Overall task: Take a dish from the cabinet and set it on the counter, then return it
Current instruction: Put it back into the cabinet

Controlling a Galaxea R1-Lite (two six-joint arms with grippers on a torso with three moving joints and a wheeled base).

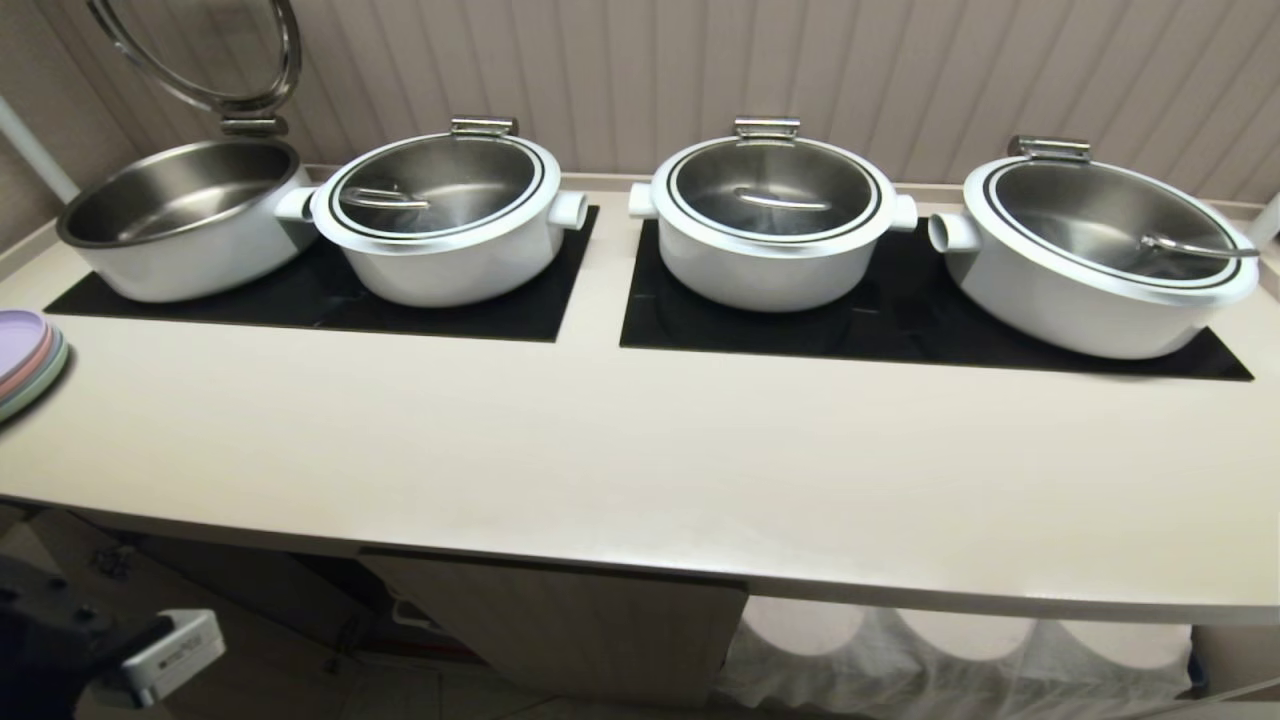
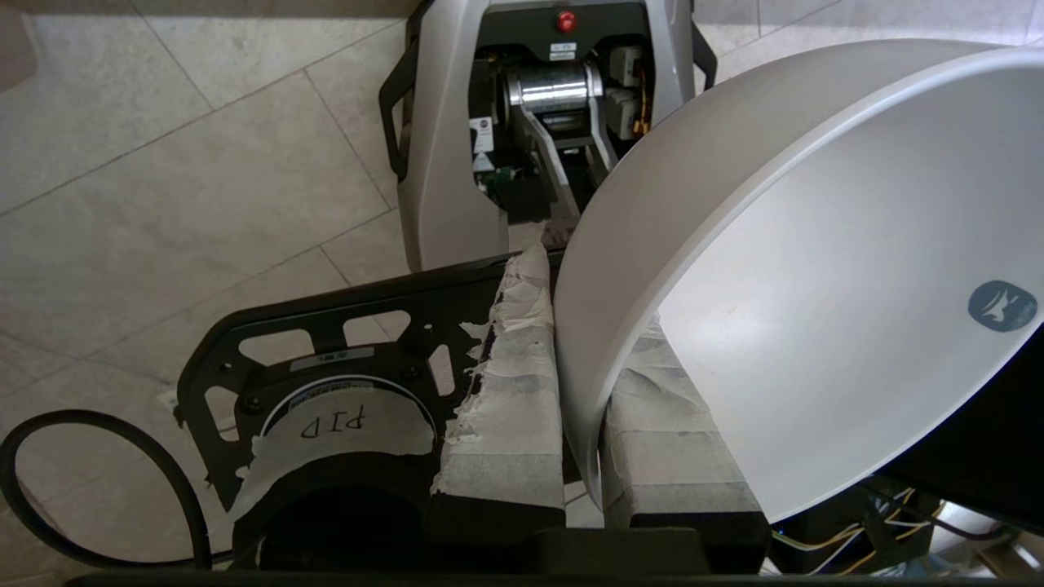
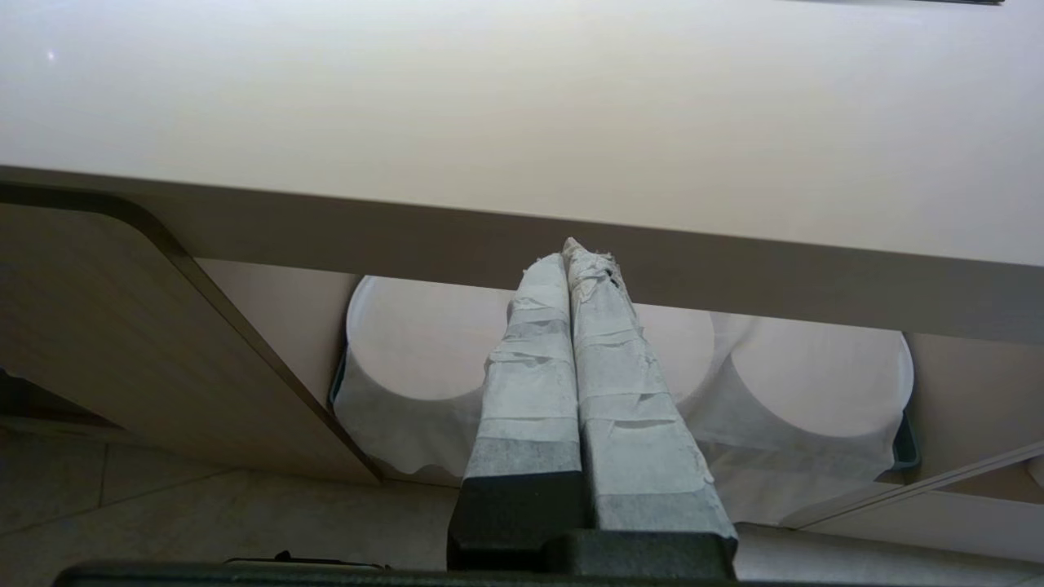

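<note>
My left gripper [image 2: 581,342] is shut on the rim of the dish [image 2: 816,285], a plain white bowl held tilted on edge above the tiled floor. One taped finger [image 2: 510,391] lies on its outside and the other on its inside. In the head view only part of my left arm [image 1: 150,660] shows, low at the front left below the counter [image 1: 640,450]; the dish is hidden there. The cabinet door [image 1: 560,620] stands open under the counter edge. My right gripper [image 3: 575,257] is shut and empty, parked below the counter [image 3: 522,106].
Several white glass-lidded pots [image 1: 770,215] stand on black panels [image 1: 900,330] at the back; the leftmost pot [image 1: 185,215] has its lid raised. Pastel plates [image 1: 25,360] sit at the counter's left end. Cloth-covered dish stacks [image 3: 424,342] fill the cabinet. My base [image 2: 555,122] is below the left hand.
</note>
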